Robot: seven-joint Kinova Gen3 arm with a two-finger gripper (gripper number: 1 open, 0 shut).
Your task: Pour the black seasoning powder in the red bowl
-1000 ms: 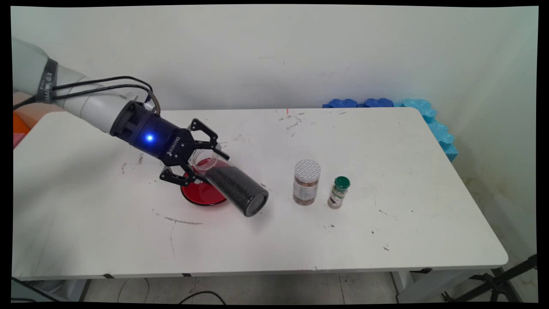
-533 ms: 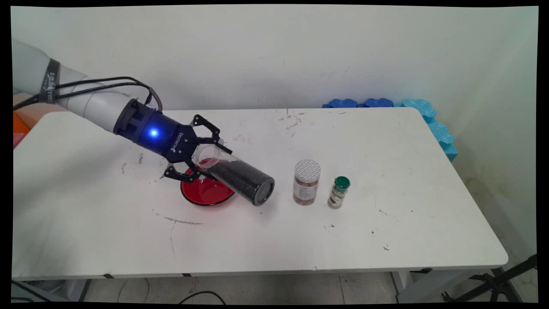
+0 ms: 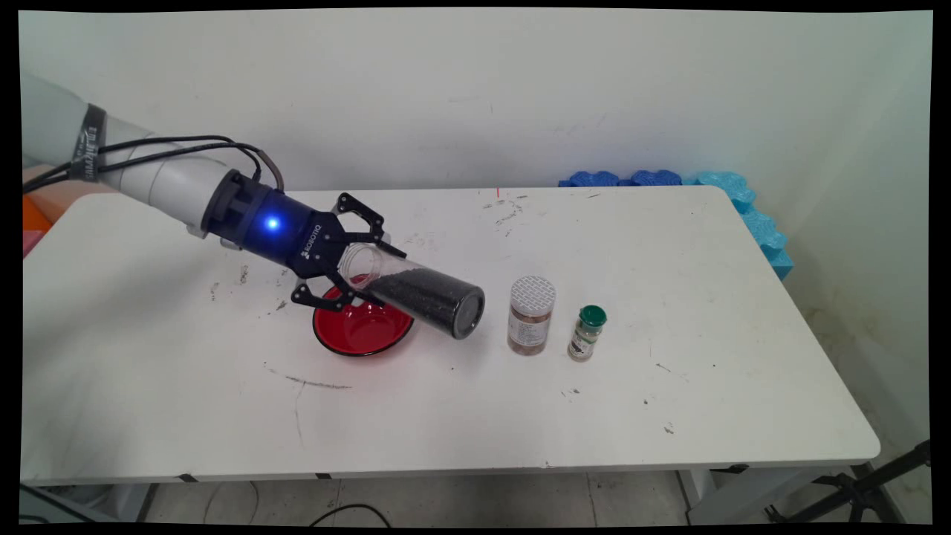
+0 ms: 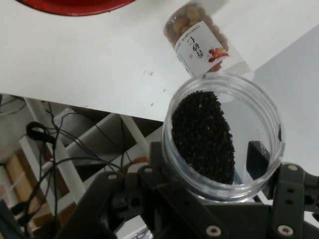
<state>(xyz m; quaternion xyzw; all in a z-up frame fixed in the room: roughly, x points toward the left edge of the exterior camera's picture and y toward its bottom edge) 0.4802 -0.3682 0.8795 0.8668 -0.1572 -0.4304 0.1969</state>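
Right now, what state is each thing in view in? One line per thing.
Gripper: shut on the clear jar, raised above the table.
Clear jar: lidless, tilted nearly on its side over the red bowl, partly filled with black grains.
Red bowl: upright on the table, looks empty.
Nut jar: upright, lid on.
Spice bottle: upright, green cap on.
Table: scuffed with dark marks.

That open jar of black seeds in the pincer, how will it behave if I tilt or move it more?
The clear jar has no lid and lies near level, so its black seeds would likely shift and spill mouth-down. Its smooth round wall may slip in the pincer. Partly filled, it probably weighs little.
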